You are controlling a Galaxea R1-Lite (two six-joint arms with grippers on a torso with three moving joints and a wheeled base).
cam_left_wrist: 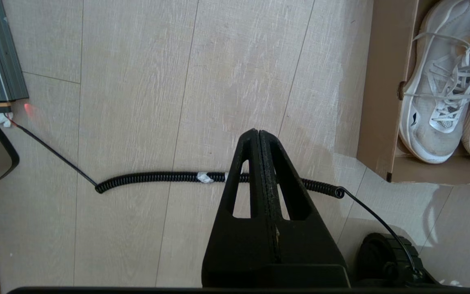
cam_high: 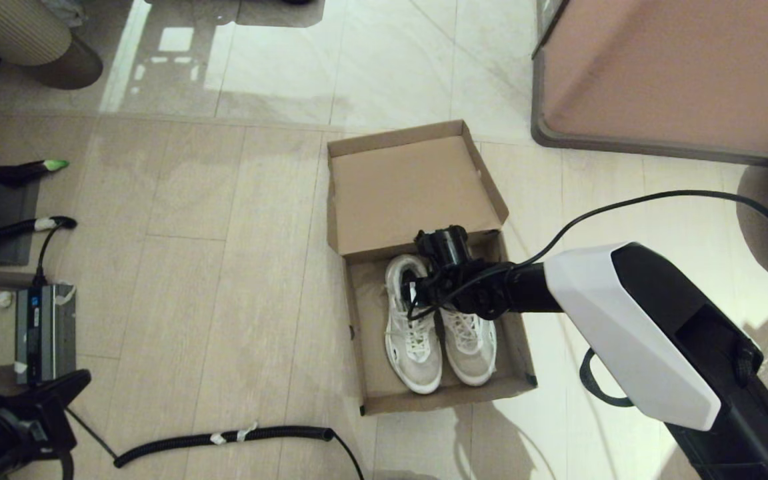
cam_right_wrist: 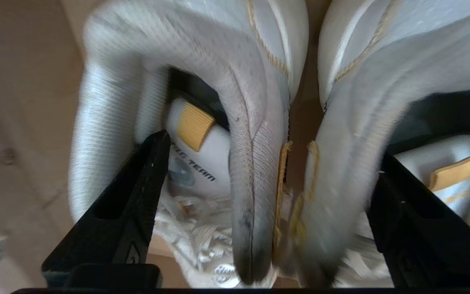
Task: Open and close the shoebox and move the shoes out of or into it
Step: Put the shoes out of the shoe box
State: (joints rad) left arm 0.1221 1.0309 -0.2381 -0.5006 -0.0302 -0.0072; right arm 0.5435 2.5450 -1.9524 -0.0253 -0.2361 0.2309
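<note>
Box (cam_high: 417, 193) open on the floor, lid flipped back, shoes (cam_high: 439, 337) side by side inside. Right gripper (cam_right_wrist: 265, 163) down at the heels, fingers (cam_right_wrist: 137, 192) wide, one in each shoe's opening (inner collars between them). Looks like the start of lifting out: next, closing on both collars and raising; left gripper (cam_left_wrist: 259, 134) parked, pressed closed, over the floor.

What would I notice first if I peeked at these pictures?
First, the white shoes lying side by side inside the open brown shoebox on the floor, its lid flipped back. Next, the right gripper reaching down into the box at the heel end, one of its fingers inside each shoe's opening. The left gripper hangs shut over the floor to the box's left, above a coiled black cable.
</note>
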